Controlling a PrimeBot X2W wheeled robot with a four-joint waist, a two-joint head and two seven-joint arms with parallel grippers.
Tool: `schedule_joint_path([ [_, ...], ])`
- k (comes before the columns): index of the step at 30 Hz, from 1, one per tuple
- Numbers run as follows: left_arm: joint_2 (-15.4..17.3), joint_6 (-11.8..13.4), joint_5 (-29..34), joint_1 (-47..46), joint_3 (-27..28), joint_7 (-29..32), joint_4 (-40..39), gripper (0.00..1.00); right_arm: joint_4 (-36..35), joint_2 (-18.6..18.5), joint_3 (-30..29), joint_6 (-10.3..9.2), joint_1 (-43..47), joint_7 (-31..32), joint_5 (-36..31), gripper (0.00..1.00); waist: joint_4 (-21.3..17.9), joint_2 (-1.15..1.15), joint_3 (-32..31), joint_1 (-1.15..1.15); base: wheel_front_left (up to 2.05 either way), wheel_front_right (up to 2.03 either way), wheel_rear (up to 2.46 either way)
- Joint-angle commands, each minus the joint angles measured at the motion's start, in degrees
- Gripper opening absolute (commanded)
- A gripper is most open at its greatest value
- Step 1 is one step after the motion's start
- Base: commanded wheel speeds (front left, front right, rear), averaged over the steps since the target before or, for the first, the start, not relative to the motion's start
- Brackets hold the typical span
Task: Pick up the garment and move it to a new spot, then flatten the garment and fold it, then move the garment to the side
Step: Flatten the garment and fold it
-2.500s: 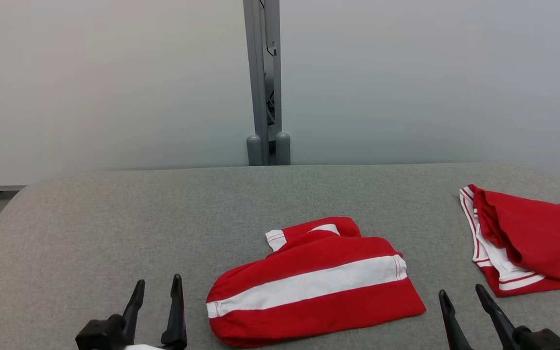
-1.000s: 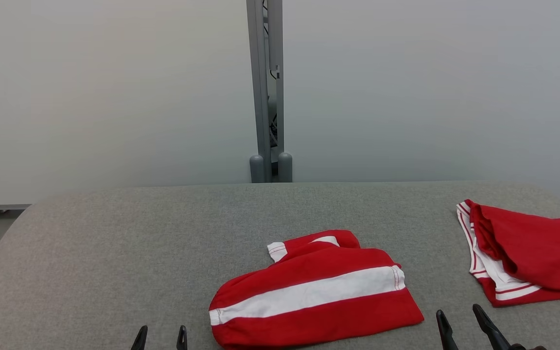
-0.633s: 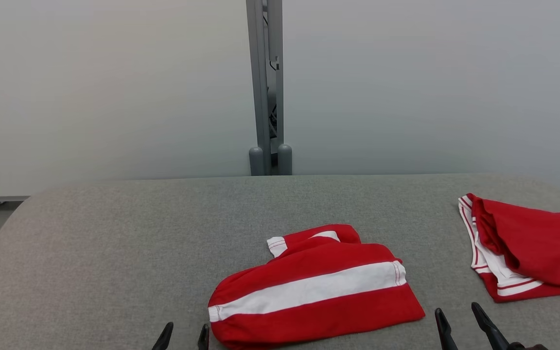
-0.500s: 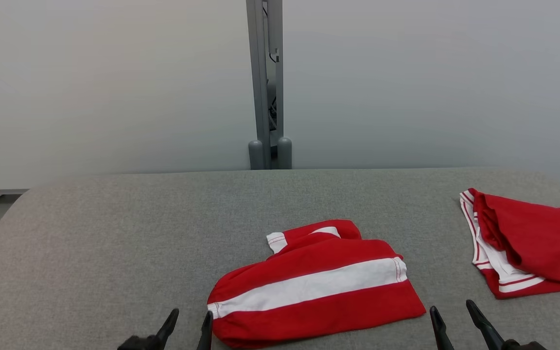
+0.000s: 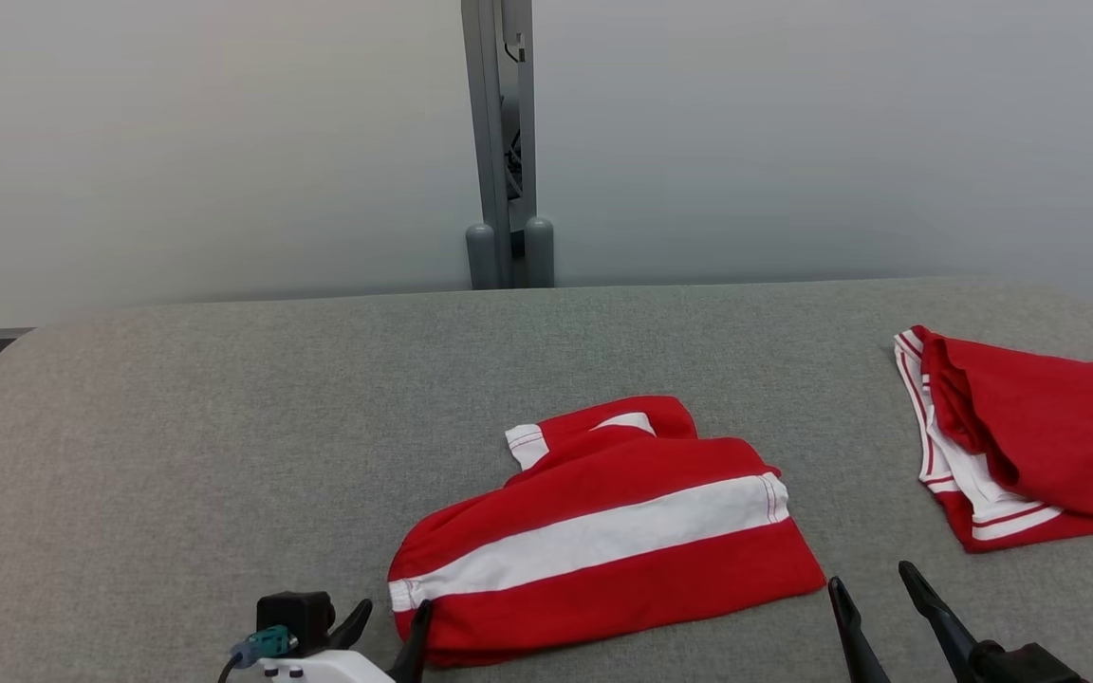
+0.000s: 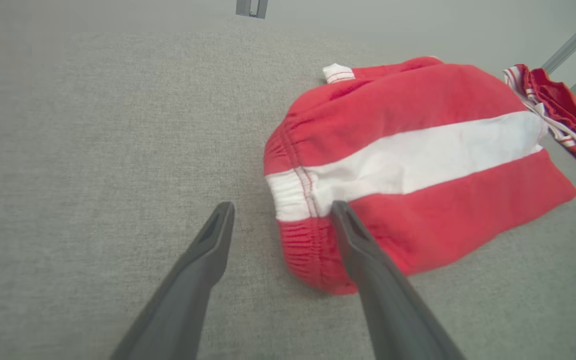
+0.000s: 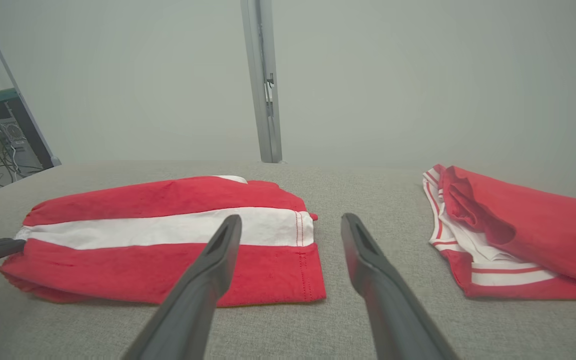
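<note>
It looked like a robotics lab or test bay: plain pale partition panels (image 5: 793,142) joined at a grey metal post (image 5: 477,142) closed off a grey fabric-covered worktop (image 5: 224,398), and a metal rack (image 7: 32,130) with loose cables (image 7: 2,150) stood beside it.

Garment (image 5: 603,541) — red, one broad white band; second garment (image 5: 1049,446) — red, white trim with thin red stripes; desk (image 5: 176,427) grey, woven.
</note>
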Motion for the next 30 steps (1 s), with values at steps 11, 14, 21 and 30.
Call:
schedule_joint_path([
  [11,0.26,-1.08,-2.93,-2.62,-1.25,-0.05,2.55,0.49,0.32,-0.95,1.13,-0.02,-1.00,-0.02,0.32,1.00,-1.14,0.00,0.17,0.00,0.00,0.00,0.00],
  [14,0.26,-1.47,-3.80,-3.08,-1.52,0.55,2.99,0.42,0.31,-1.07,1.12,-0.02,-0.94,-0.02,0.39,1.00,-1.33,0.00,0.08,0.00,0.00,0.00,0.00],
  [21,1.28,-1.88,-3.65,-3.54,-2.46,0.19,3.27,0.00,0.16,-1.19,1.25,-0.03,-1.09,-0.02,0.32,1.00,-1.55,0.00,0.28,0.00,0.00,0.00,0.00],
  [30,3.57,-1.50,-1.23,-1.21,-4.06,-3.20,-0.67,0.00,3.76,-0.67,3.11,-0.03,-5.59,-0.02,3.18,1.00,-0.08,0.00,1.48,0.00,0.00,0.00,0.00],
])
